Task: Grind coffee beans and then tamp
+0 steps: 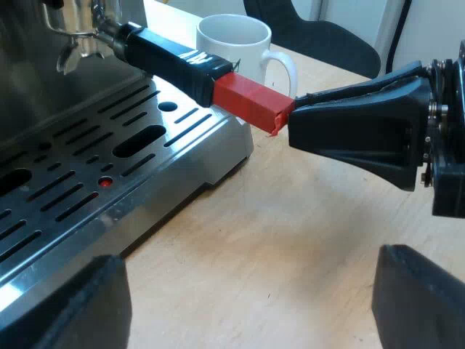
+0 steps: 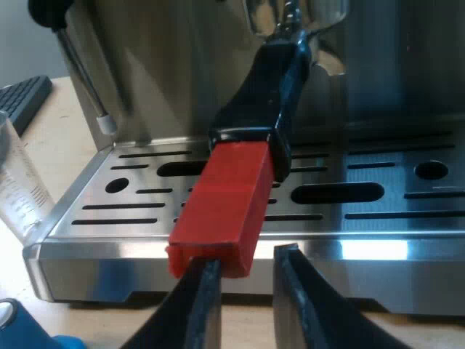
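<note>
The right pincer (image 2: pixel 247 259) sits at the tip of the square red end (image 2: pixel 220 212) of the dark handle (image 2: pixel 263 96). Its two black fingers are slightly parted, one on each side of the tip. I cannot tell whether they are pressing on it. Seen from the left wrist, this pincer points straight at the red end and meets it at its tip.

The handle slopes up from there to the round metal holder (image 1: pixel 78 30), which is locked into the front of the steel espresso machine (image 2: pixel 167 80). The handle hangs above the machine's slotted steel drip tray (image 2: pixel 363 211). A thin steam wand (image 2: pixel 86 86) comes down at one corner of the tray.

The left pincer (image 1: pixel 243 309) is spread wide and holds nothing. It hovers over the pale wooden bench (image 1: pixel 290 233), just in front of the drip tray's edge.

A white ceramic mug (image 1: pixel 236 42) stands upright on the bench behind the red end, beside the machine's corner. A clear measuring glass with printed marks (image 2: pixel 18 190) stands near the tray's other corner. Part of a blue tamper (image 2: pixel 25 331) lies below the glass, nearer the right pincer. A dark keyboard (image 2: pixel 23 98) lies farther back on the bench. A black chair (image 1: pixel 312 36) stands beyond the mug.
</note>
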`<state>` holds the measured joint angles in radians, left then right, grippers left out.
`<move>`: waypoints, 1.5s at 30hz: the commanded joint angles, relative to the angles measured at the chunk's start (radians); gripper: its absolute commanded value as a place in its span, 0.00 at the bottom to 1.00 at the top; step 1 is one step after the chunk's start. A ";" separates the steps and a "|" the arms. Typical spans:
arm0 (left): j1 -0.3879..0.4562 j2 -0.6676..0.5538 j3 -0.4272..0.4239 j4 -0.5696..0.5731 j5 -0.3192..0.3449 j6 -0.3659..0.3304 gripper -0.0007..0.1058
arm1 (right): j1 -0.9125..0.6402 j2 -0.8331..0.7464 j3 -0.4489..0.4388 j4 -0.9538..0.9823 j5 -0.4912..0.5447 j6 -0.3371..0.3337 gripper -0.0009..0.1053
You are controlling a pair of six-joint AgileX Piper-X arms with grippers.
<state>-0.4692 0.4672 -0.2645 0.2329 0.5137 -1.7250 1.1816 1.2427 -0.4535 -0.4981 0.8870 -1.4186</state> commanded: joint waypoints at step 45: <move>-0.005 0.000 -0.004 -0.014 0.017 -0.048 0.66 | -0.012 -0.020 -0.004 0.019 0.105 -0.089 0.21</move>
<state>-0.4692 0.4672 -0.2645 0.2329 0.5149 -1.7655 1.1687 1.2347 -0.4535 -0.4797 0.9389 -1.5027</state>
